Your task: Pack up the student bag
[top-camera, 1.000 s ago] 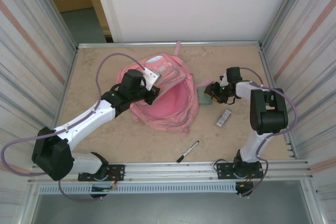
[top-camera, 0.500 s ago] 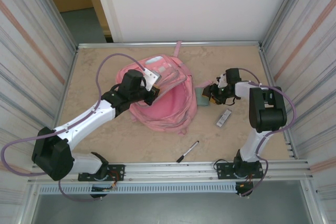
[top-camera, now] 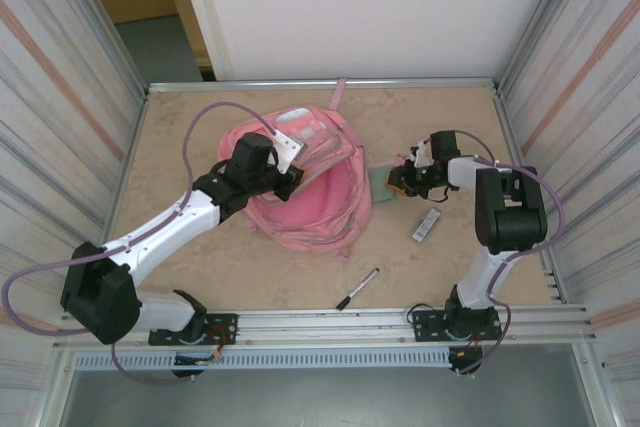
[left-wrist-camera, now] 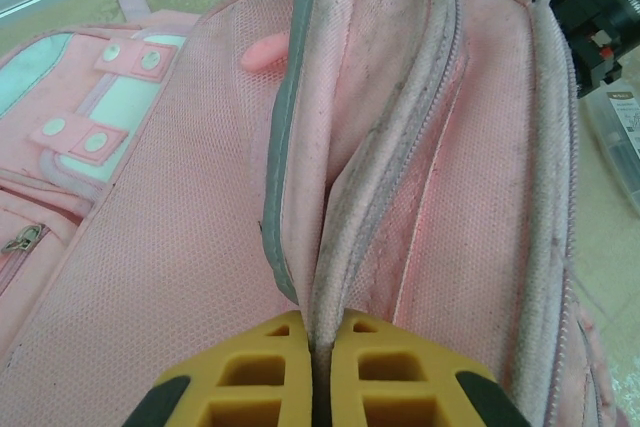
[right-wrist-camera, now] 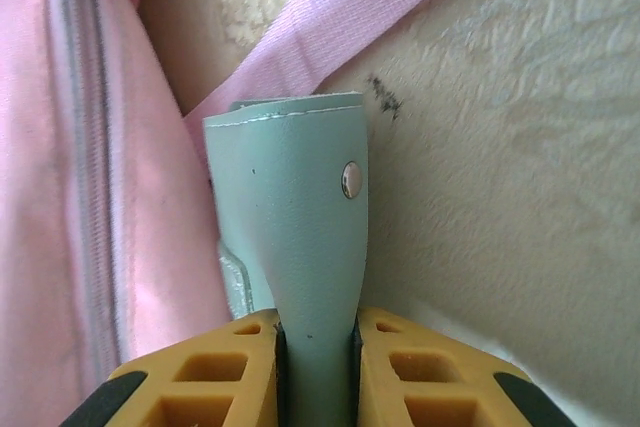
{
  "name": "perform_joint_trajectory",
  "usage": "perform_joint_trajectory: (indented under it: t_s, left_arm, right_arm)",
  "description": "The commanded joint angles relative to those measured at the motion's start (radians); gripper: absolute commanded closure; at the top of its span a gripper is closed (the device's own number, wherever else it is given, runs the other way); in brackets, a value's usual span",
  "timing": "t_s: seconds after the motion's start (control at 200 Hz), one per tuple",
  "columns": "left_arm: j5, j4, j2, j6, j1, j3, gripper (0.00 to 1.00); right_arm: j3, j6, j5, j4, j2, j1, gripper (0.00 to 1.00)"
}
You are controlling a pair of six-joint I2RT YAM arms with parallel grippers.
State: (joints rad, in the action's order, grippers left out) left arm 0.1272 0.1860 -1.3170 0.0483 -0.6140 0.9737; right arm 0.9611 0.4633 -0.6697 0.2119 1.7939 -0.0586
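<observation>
**Student bag.** The student bag (top-camera: 318, 187), a large pink fabric backpack with pale trim, lay about the centre of the beige stone-patterned counter (top-camera: 250, 267). Its front pockets faced 11 o'clock. Its main opening faced 5 o'clock. One thin pink fabric strap (top-camera: 339, 89) ran from the bag toward 12 o'clock and reached the far edge of the counter.

**Left hand.** The left hand (top-camera: 290, 175) was at the 9 o'clock side of the opening. In the left wrist view, its yellow fingers (left-wrist-camera: 255, 382) were pressed together on a raised fold of the bag's zip-edged rim (left-wrist-camera: 330, 197). Pink mesh lining lay on both sides of the fold.

**Right hand.** The right hand (top-camera: 402, 179) was at 3 o'clock of the bag. In the right wrist view, it (right-wrist-camera: 318, 347) was clamped on a flat mint-green leather-look pouch with a metal snap (right-wrist-camera: 295, 217). The pouch lay with its broad face up, just beside the bag's zipped side (right-wrist-camera: 60, 197). A pink strap (right-wrist-camera: 340, 37) crossed behind it.

**Other items.** A small clear plastic box with a white label lay at 4 o'clock of the bag. A black-and-white pen (top-camera: 357, 288) lay at 5 o'clock, near the counter's front edge.
</observation>
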Motion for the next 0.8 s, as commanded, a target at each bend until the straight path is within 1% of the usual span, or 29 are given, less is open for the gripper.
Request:
perform_joint_trajectory:
  t_s: [0.0, 0.115, 0.205, 0.311, 0.411, 0.486, 0.576, 0.656, 0.702, 0.792]
  left_arm:
    - [0.018, -0.032, 0.016, 0.002, 0.01, 0.051, 1.0]
    - [0.026, -0.035, 0.018, -0.004, 0.009, 0.055, 1.0]
    - [0.029, -0.035, 0.019, -0.011, 0.009, 0.068, 1.0]
    - [0.016, -0.031, 0.026, -0.041, 0.009, 0.078, 1.0]
    - [0.002, -0.034, 0.037, -0.086, 0.01, 0.079, 1.0]
    - [-0.001, -0.043, 0.053, -0.139, 0.009, 0.065, 1.0]
    - [0.0, -0.074, 0.072, -0.213, 0.01, 0.039, 1.0]
    - [-0.001, -0.089, 0.086, -0.292, 0.009, 0.033, 1.0]
    - [0.006, -0.103, 0.093, -0.334, 0.008, 0.031, 1.0]
    - [0.029, -0.141, 0.103, -0.372, 0.001, 0.035, 1.0]
  right_arm:
    - [-0.027, 0.034, 0.006, 0.058, -0.086, -0.003, 0.87]
    - [-0.056, 0.052, 0.053, 0.1, -0.183, 0.012, 0.92]
    - [-0.079, 0.054, 0.097, 0.135, -0.258, 0.014, 0.94]
    - [-0.091, 0.061, 0.112, 0.189, -0.339, 0.017, 0.94]
    - [-0.092, 0.08, 0.11, 0.24, -0.431, 0.0, 0.93]
    - [-0.06, 0.09, 0.085, 0.298, -0.479, -0.046, 0.91]
    - [-0.037, 0.159, 0.058, 0.309, -0.514, -0.131, 0.9]
    - [-0.036, 0.278, 0.044, 0.233, -0.515, -0.221, 0.9]
    - [-0.032, 0.352, 0.039, 0.176, -0.499, -0.266, 0.88]
    - [-0.032, 0.493, 0.064, 0.053, -0.465, -0.341, 0.87]
